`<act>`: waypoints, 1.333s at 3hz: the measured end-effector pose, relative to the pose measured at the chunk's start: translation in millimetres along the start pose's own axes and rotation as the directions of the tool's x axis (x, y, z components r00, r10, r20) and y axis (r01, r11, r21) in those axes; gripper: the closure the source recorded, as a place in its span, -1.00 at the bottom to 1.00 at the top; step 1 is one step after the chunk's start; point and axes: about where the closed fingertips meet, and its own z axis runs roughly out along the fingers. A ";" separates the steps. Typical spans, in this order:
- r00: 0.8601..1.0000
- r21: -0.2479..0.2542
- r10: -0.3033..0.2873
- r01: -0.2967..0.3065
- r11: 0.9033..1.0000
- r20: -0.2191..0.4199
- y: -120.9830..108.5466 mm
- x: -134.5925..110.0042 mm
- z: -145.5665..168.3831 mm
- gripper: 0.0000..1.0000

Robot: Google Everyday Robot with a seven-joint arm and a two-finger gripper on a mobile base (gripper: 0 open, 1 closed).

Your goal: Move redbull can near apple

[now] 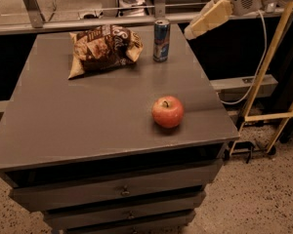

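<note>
The redbull can (161, 40) stands upright near the far right edge of the grey table (88, 116), just right of a brown snack bag. The red apple (167, 112) rests on the table nearer the front right, well apart from the can. My gripper (205, 19) hangs in the air at the upper right, beyond the table's right edge, a short way right of the can's top and above it. It touches nothing and holds nothing.
A brown snack bag (103, 48) lies at the back of the table, left of the can. Drawers (122, 191) sit under the tabletop. A yellow frame (271, 82) and a white cable stand to the right. A metal rail (88, 23) runs behind the table.
</note>
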 end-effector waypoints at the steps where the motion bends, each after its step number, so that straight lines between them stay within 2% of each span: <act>1: 0.998 -0.053 -0.014 0.018 0.998 0.068 11.5 6.1 25.3 -1.00; 2: 0.997 -0.052 -0.023 0.027 0.998 0.073 16.7 18.2 43.0 -1.00; 3: 0.998 -0.021 -0.016 0.017 1.000 0.058 16.3 33.5 56.8 -1.00; 4: 0.997 0.017 0.012 -0.014 1.000 0.072 7.8 45.0 64.8 -1.00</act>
